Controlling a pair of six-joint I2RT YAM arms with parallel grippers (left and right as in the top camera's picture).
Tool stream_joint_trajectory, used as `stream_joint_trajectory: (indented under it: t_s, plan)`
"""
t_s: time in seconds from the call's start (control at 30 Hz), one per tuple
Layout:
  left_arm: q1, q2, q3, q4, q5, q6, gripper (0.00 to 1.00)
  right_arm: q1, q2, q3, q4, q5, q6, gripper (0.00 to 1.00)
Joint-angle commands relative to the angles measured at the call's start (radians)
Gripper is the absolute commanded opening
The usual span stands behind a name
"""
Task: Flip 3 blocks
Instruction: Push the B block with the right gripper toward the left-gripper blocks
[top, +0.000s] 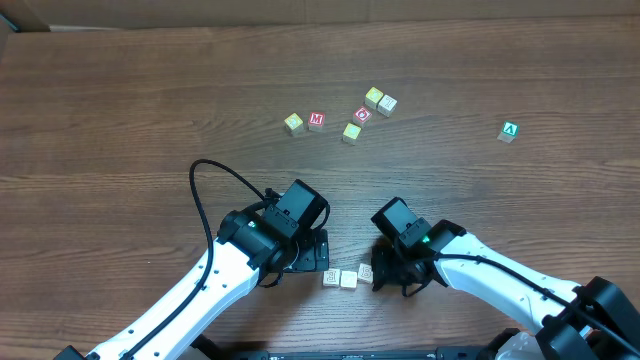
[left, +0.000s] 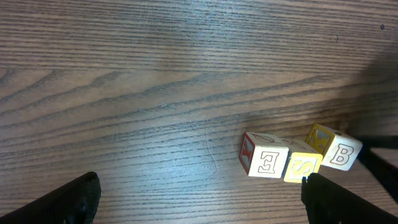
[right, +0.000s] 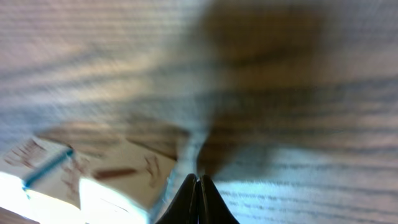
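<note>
Three pale wooden blocks lie in a row near the table's front edge: one with an outlined E (left: 267, 162) (top: 331, 278), a yellow-faced one with an S (left: 303, 167) (top: 348, 279), and one with a B (left: 339, 151) (top: 365, 272). My left gripper (left: 205, 205) (top: 312, 258) hovers just behind and to the left of them, open, with the E and S blocks in view between its fingers (left: 74, 199), near the right one. My right gripper (right: 198, 196) (top: 383, 272) is shut on nothing, its tips low at the table right beside the B block (right: 93, 177), which shows blurred in the right wrist view.
Further back on the table sit several loose cubes: a pale one (top: 293, 122), a red M (top: 316, 121), a yellowish one (top: 351, 131), a red-marked one (top: 362, 114) and a pair (top: 380, 100). A green A cube (top: 509, 131) lies at the far right.
</note>
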Motion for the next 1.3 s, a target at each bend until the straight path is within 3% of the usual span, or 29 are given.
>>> stream_joint_trajectory:
  t_s: [0.0,1.27]
  plan:
    - [0.004,-0.002,-0.006,0.004,0.011,0.008,0.96,-0.006,-0.004,0.086,0.017,0.06,0.021,0.04]
    - [0.004,-0.002,-0.006,0.004,0.012,0.016,0.97,0.018,0.084,0.12,0.004,-0.073,-0.005,0.04]
